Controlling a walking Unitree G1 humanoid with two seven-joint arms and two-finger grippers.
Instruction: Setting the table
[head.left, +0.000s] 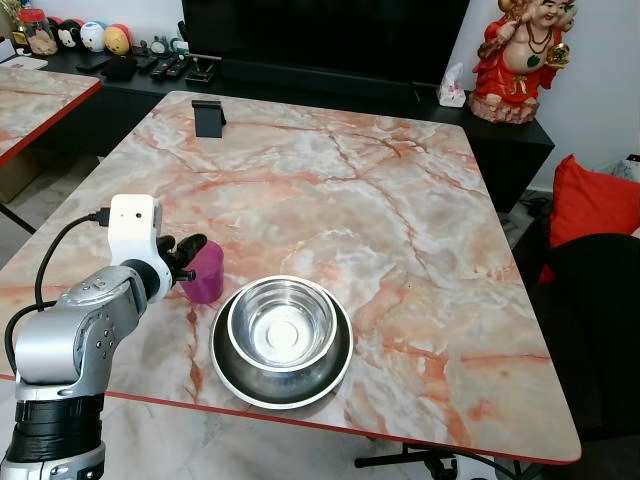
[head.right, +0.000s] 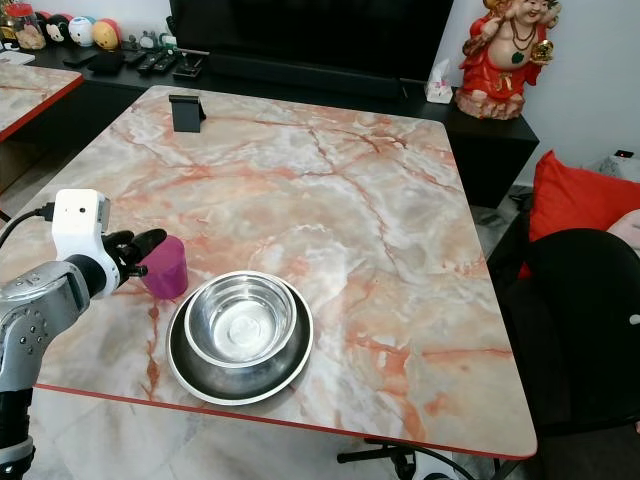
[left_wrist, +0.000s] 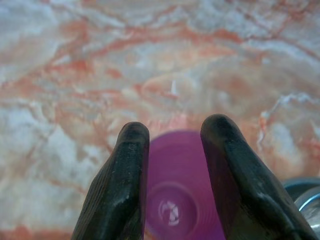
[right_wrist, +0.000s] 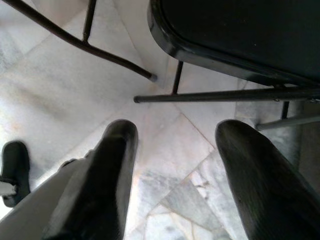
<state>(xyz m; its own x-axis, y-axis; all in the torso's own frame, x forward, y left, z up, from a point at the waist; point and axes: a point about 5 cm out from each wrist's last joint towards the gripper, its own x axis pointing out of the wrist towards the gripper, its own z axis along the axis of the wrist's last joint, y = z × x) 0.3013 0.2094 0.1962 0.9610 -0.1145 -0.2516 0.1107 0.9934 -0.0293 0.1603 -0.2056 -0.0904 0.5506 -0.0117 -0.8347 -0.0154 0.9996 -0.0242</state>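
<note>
A purple cup (head.left: 206, 276) stands upright on the marble table (head.left: 330, 190) near its front left. Just to its right sits a steel bowl (head.left: 282, 325) nested in a dark round plate (head.left: 228, 368). My left gripper (head.left: 188, 252) is at the cup's left rim, open. In the left wrist view the gripper (left_wrist: 175, 131) has its two black fingers (left_wrist: 131, 150) apart, and the cup (left_wrist: 176, 195) with its inside bottom shows between and behind them. Whether the fingers touch the cup is unclear. My right gripper (right_wrist: 175, 131) hangs open over the tiled floor.
A black stand (head.left: 208, 118) sits at the table's far left. A black chair (head.left: 598, 330) and red cushion (head.left: 595, 205) are to the right. Behind are a dark console (head.left: 300, 80) with remotes and a red statue (head.left: 520, 60). Another table (head.left: 35, 100) stands at left.
</note>
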